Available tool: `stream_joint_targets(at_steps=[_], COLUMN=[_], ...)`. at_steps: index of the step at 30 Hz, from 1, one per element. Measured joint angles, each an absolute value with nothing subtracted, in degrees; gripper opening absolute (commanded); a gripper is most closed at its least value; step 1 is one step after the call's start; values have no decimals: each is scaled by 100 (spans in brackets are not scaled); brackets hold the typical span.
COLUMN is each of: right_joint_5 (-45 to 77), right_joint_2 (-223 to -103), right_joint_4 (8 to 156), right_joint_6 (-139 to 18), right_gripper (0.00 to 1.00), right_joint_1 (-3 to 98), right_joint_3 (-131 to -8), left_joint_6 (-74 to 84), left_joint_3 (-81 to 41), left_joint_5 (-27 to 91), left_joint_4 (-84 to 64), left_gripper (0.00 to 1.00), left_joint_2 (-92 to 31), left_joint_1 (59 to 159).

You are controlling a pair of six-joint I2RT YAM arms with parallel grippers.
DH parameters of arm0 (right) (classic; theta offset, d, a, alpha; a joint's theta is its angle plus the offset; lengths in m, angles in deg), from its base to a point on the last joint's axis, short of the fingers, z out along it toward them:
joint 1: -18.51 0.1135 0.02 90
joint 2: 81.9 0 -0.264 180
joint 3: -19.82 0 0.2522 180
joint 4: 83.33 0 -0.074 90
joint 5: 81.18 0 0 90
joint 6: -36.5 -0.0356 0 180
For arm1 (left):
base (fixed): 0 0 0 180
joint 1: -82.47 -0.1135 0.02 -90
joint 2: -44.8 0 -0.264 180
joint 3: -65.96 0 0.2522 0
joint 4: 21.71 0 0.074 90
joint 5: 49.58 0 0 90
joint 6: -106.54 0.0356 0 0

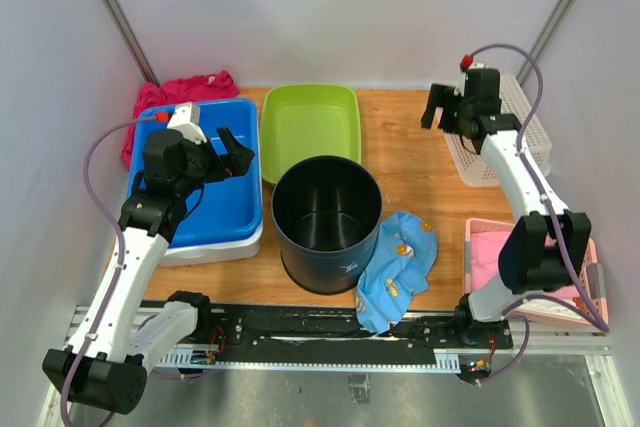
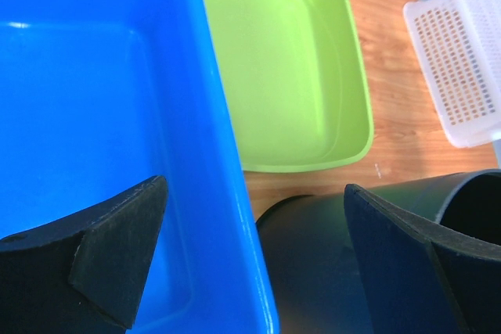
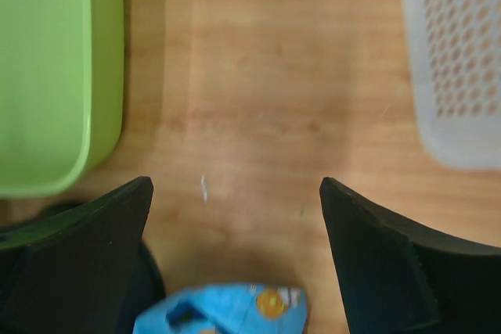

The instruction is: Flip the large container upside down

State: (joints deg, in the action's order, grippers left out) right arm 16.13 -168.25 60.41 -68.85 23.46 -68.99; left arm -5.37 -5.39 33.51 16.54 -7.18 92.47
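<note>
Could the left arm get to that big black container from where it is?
Probably yes: the open left gripper hangs over the blue bin right beside the black container, with nothing between them.

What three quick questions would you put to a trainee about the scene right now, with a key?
1. True or false: the black container already stands upside down.
2. Which thing lies beside the container on its right? A) blue cloth B) red cloth C) white basket
3. In a few words: which tub sits on the table just behind the container?

Key:
1. False: its open mouth faces up.
2. A.
3. The green tub.
</note>
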Motion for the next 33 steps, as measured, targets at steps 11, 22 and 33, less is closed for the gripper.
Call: stream_joint_targets(at_steps=[11,22,33], right_joint_5=[3086,1567,-710], right_joint_2=[-14545,-15061,-15175], right_joint_4=[4968,4050,3479], right_joint_6=[-6892,-6837,-6979], right_gripper=[90,50,1], right_joint_1=[3246,5576,5666], right_joint_3=[-6591,-6973,-7021], left_joint_6=[-494,-452,-568], left_joint_3=[-1212,-1175,-871], left_joint_5=[3130,3025,2817], left_joint_4=[1822,1792,1689], left_gripper=[99,99,99], left_joint_2=[-1083,-1011,-712], left_joint_1=[9316,9316,9316])
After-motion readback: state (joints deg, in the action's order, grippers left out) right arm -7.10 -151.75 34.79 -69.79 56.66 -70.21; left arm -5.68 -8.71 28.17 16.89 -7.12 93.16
